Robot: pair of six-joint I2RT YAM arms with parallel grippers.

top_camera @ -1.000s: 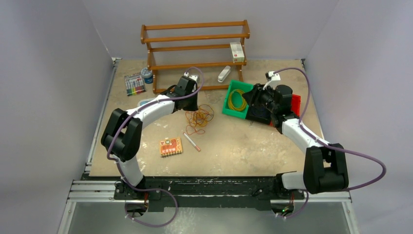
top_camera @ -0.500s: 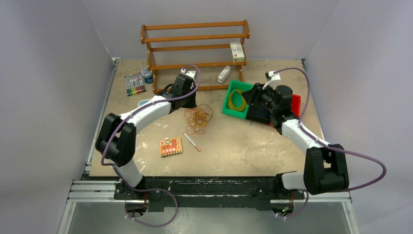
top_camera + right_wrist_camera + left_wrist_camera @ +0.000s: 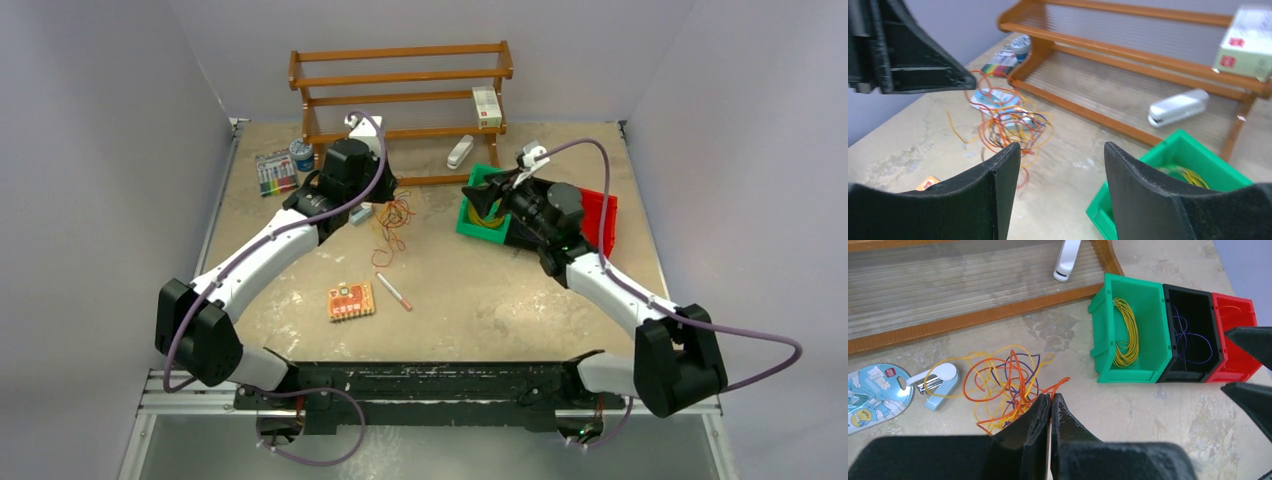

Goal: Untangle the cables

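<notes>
overhead view of a beige, stained table [image 3: 500, 300], read as a clock face with a brown wooden slatted rack [image 3: 400, 52] at 12 o'clock.

just off centre toward 11 o'clock is the loose tangle of thin yellow, orange-red and dark blue cables [image 3: 1003, 385]. part of it looks lifted off the surface, with one strand trailing toward 6 o'clock. the left gripper [image 3: 1050, 402] has its fingers pressed together, pinching an orange-red strand at the tangle's 12 o'clock edge.

at 2 o'clock three open bins touch in a row. a green plastic bin [image 3: 1128, 375] holds a coiled yellow cable [image 3: 1125, 332]. a black plastic bin [image 3: 1168, 330] holds a dark blue cable [image 3: 1193, 337]. a red plastic bin [image 3: 1233, 347] is last. the right gripper [image 3: 1060, 146] hangs over the green bin with its fingers spread, nothing between them.

on the rack sit a white box with red marks [image 3: 1248, 42] and a white stapler [image 3: 1178, 107]. the box's writing is too small to read.

beside the tangle at 9 o'clock lie a pale blue printed card [image 3: 878, 395] with a small red tag, its print unreadable, and a pale blue clip tool [image 3: 940, 380].

at 10 o'clock are a pack of coloured markers [image 3: 276, 172] and a blue-lidded can [image 3: 301, 155]. at 7 o'clock are an orange printed packet [image 3: 350, 300], lettering illegible, and a white stick with a red tip [image 3: 393, 290].
</notes>
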